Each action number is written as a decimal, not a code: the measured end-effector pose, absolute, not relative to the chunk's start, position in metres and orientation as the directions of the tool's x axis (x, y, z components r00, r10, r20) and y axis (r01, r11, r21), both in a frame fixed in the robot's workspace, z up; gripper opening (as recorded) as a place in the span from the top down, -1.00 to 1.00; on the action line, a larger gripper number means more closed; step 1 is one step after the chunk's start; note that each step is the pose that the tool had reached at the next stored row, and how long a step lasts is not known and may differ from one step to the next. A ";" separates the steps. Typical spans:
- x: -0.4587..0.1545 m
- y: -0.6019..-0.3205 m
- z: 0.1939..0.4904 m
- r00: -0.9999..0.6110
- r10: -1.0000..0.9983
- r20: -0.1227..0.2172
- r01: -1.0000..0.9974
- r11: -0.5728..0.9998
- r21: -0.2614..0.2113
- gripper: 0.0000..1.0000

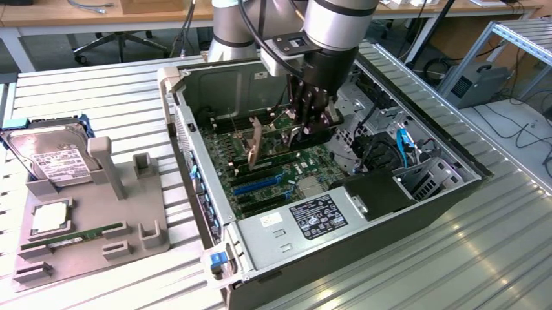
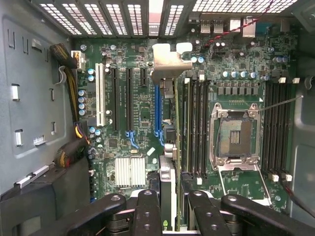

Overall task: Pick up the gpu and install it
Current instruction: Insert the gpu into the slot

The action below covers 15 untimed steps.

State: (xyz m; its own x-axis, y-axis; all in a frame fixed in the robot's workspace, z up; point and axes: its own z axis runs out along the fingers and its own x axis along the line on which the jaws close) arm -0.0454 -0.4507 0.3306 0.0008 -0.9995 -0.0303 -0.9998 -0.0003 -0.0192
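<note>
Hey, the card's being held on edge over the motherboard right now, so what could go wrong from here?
The gripper holds the card on edge, close beside the blue slot. If its edge isn't squarely over that slot, it may jam or scrape the board. Its metal bracket sits near the vented case wall and could catch there.
</note>
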 end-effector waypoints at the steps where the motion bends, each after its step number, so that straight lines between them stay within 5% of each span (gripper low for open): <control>1: -0.045 -0.451 0.330 0.001 -1.000 -0.030 -1.000 0.000 -0.019 0.46; 15: -0.054 -0.458 0.322 -0.057 -0.998 -0.030 -0.998 0.057 -0.019 0.46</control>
